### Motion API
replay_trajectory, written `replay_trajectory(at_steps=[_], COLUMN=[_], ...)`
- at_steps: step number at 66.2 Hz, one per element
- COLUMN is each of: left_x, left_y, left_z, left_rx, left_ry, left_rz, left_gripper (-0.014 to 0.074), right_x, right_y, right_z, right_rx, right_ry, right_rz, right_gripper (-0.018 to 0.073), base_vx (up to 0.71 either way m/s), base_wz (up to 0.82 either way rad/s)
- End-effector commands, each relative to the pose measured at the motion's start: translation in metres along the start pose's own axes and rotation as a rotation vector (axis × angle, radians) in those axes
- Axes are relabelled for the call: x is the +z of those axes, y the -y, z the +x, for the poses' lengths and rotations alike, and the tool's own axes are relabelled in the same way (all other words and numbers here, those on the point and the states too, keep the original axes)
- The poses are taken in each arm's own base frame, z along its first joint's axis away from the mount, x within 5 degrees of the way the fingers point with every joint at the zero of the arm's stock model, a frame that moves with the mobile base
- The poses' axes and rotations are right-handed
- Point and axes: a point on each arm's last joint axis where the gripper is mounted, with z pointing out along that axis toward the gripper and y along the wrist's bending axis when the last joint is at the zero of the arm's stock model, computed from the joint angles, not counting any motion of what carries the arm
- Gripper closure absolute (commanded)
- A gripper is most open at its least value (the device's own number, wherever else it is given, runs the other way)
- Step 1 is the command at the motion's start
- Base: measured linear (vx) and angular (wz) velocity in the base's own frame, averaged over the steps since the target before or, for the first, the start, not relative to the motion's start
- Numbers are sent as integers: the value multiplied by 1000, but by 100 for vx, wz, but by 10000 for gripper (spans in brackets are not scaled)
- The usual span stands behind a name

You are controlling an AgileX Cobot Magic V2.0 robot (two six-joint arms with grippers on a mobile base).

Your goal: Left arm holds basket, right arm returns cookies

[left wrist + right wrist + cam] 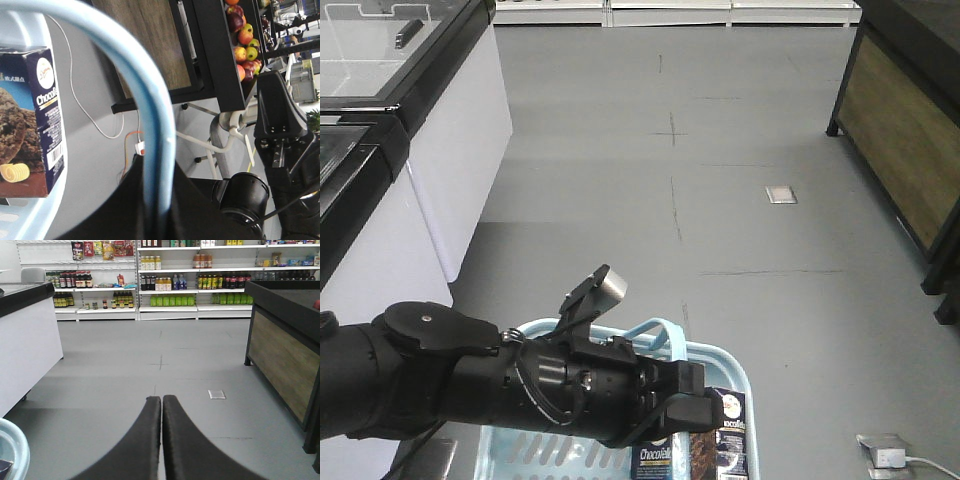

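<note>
One cookies carton (35, 110) in one basket (145, 85), held by left gripper (156, 200).

The basket (720, 352) is showing smooth, faintly glossy light blue plastic. Beside the left jaws, the cookies (45, 115) carton is showing printed card with a slight sheen. The left arm (440, 385) is looking matt black, its tip (611, 287) silver-grey metal. The right jaws are looking smooth and matt black; ahead of them the floor (125, 370) is showing dull grey, with a wood-grain panel (277, 360) to their right.
</note>
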Motion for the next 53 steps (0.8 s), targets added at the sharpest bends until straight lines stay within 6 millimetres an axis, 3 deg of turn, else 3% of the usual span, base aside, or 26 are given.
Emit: replay_trajectory(at_steps=[1, 53], left_x=[-11, -11], left_y=[24, 24], left_z=[-3, -3], left_rx=[13, 13], left_ry=[20, 20], left_rz=[99, 99], left_gripper=[604, 603], right_x=[-1, -1], right_y=[0, 0], right_z=[-8, -8], right_rx=[-14, -14], right_ry=[88, 88], right_rz=[0, 0], right_gripper=[568, 568], base_vx=[26, 30], base_wz=[5, 0])
